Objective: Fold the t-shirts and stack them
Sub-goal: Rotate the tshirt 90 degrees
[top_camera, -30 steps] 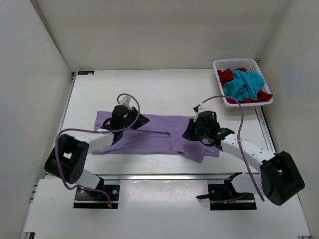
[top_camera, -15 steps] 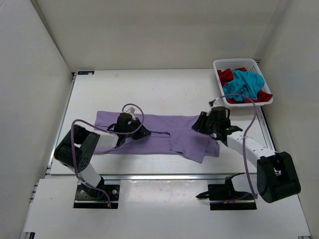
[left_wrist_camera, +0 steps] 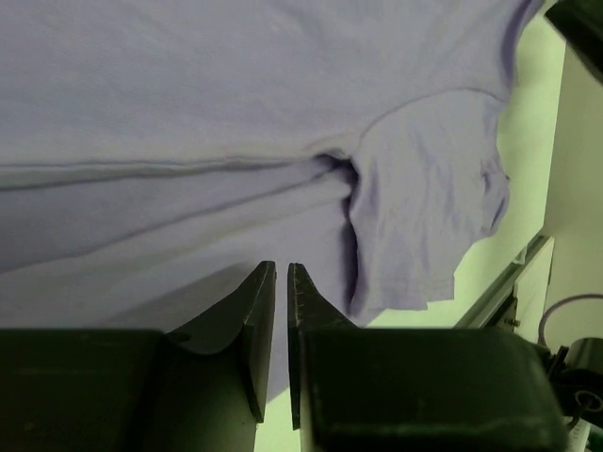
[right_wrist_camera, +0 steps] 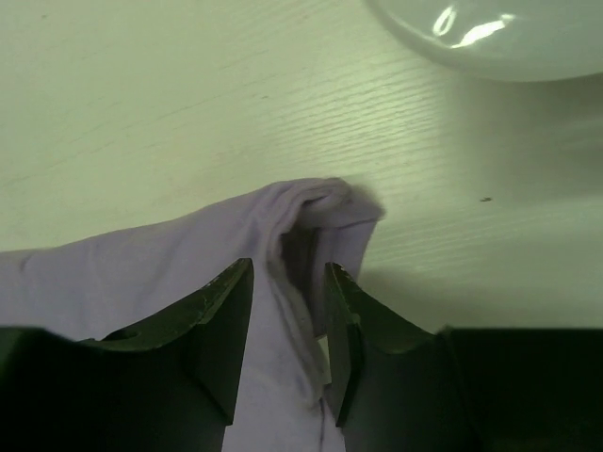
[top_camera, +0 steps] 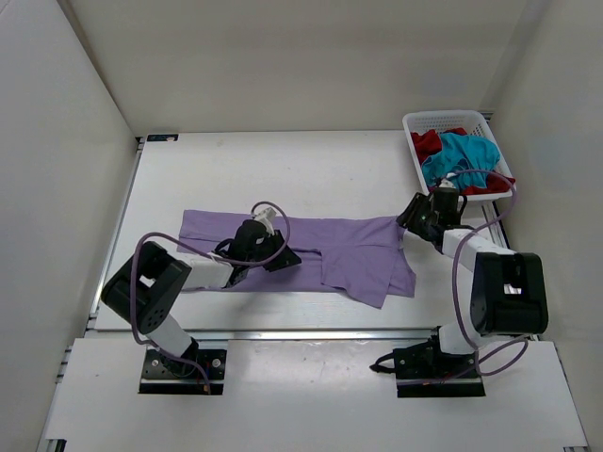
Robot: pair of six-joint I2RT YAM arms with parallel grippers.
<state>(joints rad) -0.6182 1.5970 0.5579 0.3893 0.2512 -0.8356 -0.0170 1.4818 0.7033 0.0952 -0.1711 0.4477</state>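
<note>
Viewing from the top camera, a white table is being enclosed on three sides by plain white walls. The lavender t-shirt is being carried, spread out, on the near middle of the table. The red t-shirt and the teal t-shirt are being held bunched in a white lattice basket at the far right corner. The left gripper is being rested on the lavender cloth near its middle. The right gripper is being presented at its far right edge.

Left wrist camera: the left gripper is being shown with jaws nearly together, a thin slit between them, and tips against the lavender t-shirt. Whether cloth is being pinched cannot be told.

Right wrist camera: the right gripper is being shown with jaws parted. A bunched edge of the lavender t-shirt is lying between them on the table, with a gap showing beside it.
</note>
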